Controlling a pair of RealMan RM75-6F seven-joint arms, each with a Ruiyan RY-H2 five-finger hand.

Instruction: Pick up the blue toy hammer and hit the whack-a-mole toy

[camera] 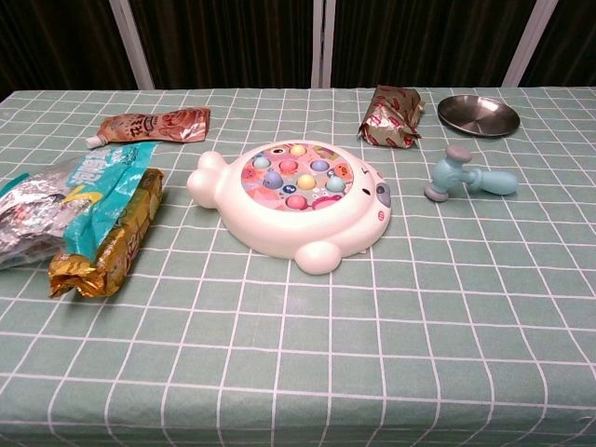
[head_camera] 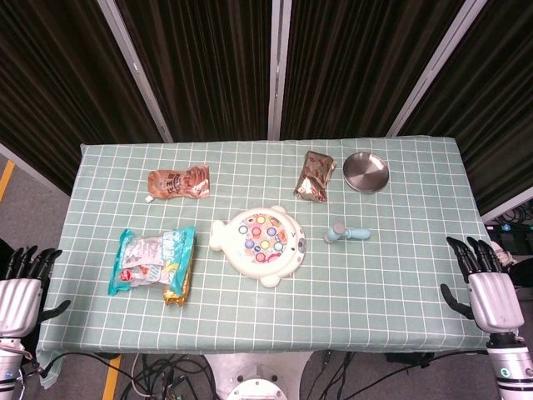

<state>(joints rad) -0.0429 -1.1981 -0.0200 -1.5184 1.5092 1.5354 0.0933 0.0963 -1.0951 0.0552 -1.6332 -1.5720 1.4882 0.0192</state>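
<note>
Right hand (head_camera: pixel 491 298) empty, fingers spread, off the worktop (head_camera: pixel 400 275) edge; left hand (head_camera: pixel 21 292) likewise. Hammer (head_camera: pixel 347 232) lies flat just right of the mole toy (head_camera: pixel 260 245), apart from it. Looks like light, stiff, slick plastic; grip mid-handle, head clear.

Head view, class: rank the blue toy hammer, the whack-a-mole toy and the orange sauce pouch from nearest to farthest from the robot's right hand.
1. Blue toy hammer: on the table's right half, closest to the right hand.
2. Whack-a-mole toy: at the table's centre, beyond the hammer.
3. Orange sauce pouch: far left, toward the back edge, farthest away.
</note>
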